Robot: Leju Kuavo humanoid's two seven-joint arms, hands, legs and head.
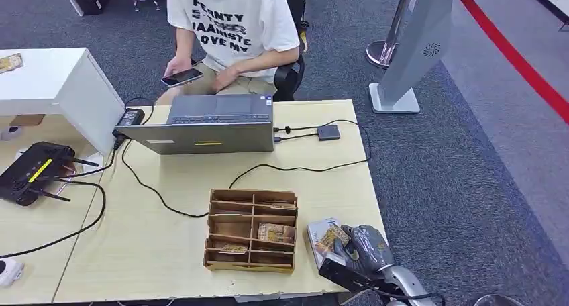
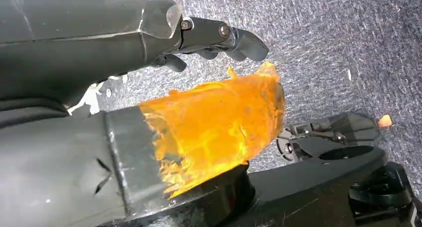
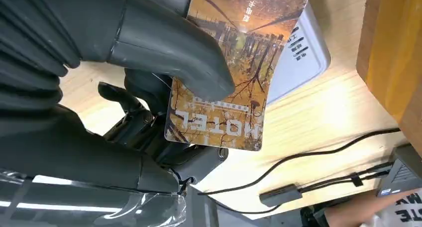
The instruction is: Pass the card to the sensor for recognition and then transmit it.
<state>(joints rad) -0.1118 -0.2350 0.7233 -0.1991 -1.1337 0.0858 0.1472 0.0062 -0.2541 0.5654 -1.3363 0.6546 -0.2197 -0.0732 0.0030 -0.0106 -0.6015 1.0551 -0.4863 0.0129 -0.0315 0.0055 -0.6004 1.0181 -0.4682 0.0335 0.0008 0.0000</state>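
The right robot hand (image 1: 362, 249) has the card (image 1: 333, 238) pinched between its thick thumb and the darker fingers (image 3: 149, 132), holding it just over the white sensor (image 1: 318, 237) at the near right corner of the worktop (image 1: 168, 245). The grip covers only part of the card, so I reckon it could slip or twist out when the robot hand lifts away to pass it on, and if it tilts off the sensor the read may fail. The wooden card box (image 1: 251, 230) sits just beside, close enough to be knocked. The left robot hand (image 2: 219, 38) hangs over the carpet holding nothing, fingers loosely apart. The worktop is pale wood, crossed by black cables (image 1: 295, 166) from a laptop (image 1: 208, 125); a person (image 1: 231, 31) sits behind it with a phone (image 1: 181, 77), grey carpet all round.
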